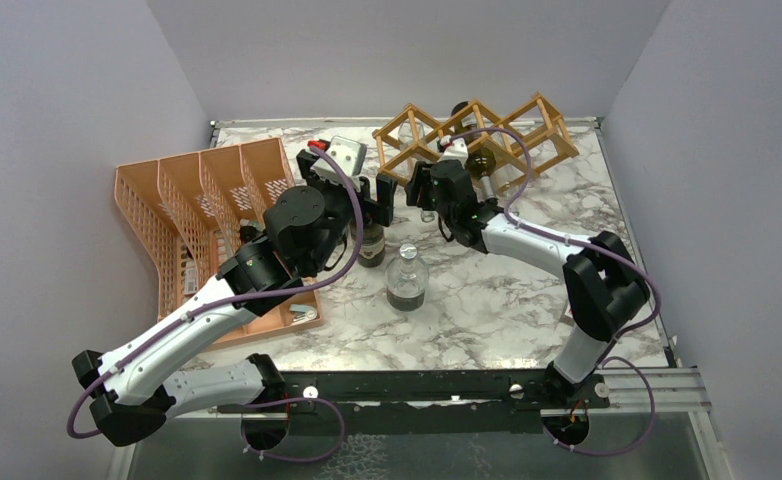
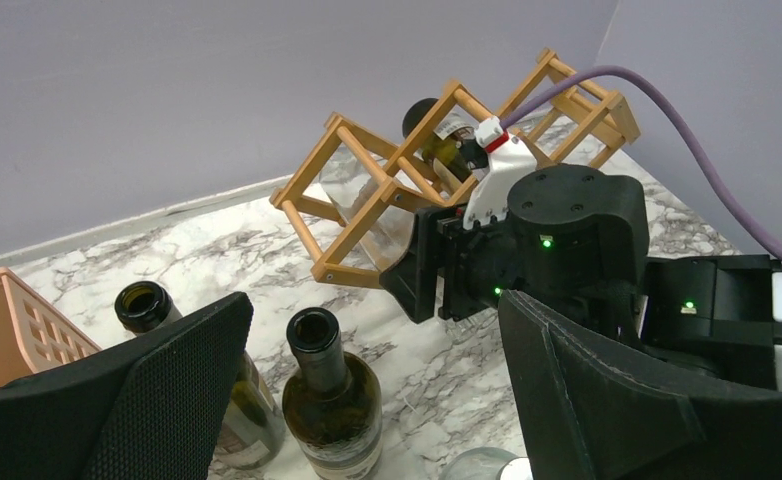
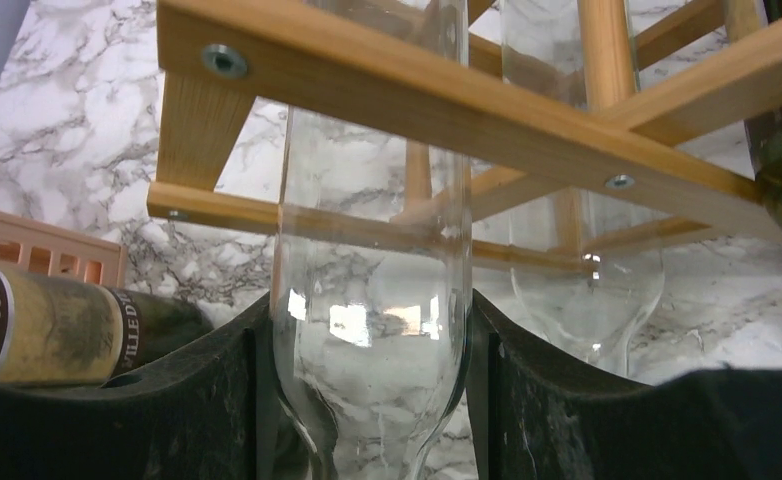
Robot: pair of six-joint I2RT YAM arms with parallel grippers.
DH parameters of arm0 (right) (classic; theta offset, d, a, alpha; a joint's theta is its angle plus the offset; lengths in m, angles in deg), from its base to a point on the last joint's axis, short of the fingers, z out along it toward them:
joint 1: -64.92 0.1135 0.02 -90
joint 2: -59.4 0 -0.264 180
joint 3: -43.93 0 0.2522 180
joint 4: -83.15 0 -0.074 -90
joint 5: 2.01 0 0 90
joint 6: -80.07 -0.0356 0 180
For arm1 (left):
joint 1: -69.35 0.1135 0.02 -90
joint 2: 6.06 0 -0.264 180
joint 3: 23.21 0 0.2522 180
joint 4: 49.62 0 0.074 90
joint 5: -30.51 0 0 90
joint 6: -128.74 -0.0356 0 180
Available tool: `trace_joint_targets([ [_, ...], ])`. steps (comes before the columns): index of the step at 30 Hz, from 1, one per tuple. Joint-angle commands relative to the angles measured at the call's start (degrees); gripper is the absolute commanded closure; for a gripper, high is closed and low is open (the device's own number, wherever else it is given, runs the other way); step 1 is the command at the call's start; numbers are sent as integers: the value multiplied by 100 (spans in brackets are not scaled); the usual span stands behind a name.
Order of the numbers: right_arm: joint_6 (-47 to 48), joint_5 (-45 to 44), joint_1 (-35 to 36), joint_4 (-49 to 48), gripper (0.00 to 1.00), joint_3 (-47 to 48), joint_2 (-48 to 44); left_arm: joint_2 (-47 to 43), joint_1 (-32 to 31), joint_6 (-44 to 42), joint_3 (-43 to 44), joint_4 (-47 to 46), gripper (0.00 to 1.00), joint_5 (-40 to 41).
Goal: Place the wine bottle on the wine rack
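Clear wine bottle [image 3: 372,330] clamped between right fingers [image 3: 167,420], inside wine rack [image 3: 447,95] cell.

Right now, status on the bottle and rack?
Right jaws shut on clear wine bottle, part-way into left cell of wine rack. Left jaws open over two standing dark bottles. Middle cell already holds a dark bottle.

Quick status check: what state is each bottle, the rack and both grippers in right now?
Clear bottle: gripped, partly inside the rack.
Green bottle: lying in the rack.
Dark bottle: upright, uncapped.
Second dark bottle: upright, uncapped.
Small clear bottle: upright on table.
Right gripper: shut on clear bottle.
Left gripper: open, empty.
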Motion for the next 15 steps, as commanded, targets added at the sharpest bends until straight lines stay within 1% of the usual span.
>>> trace_joint_targets([
  [1,22,137,-88,-615,79,487,182,-104,-13,91,-47,41,1,40],
  [3,-30,225,-124,-506,71,601,277,-98,-12,88,-37,46,1,22],
  [6,-82,376,-154,-336,64,739,405,-103,-12,97,-39,55,1,9],
  [8,-104,404,-163,-275,56,780,458,-107,-12,97,-39,70,1,8],
  [11,-139,437,-163,-169,41,828,476,-110,-12,88,-51,81,1,8],
  [15,-143,504,-168,57,30,865,374,-117,-12,93,-29,99,1,16],
])
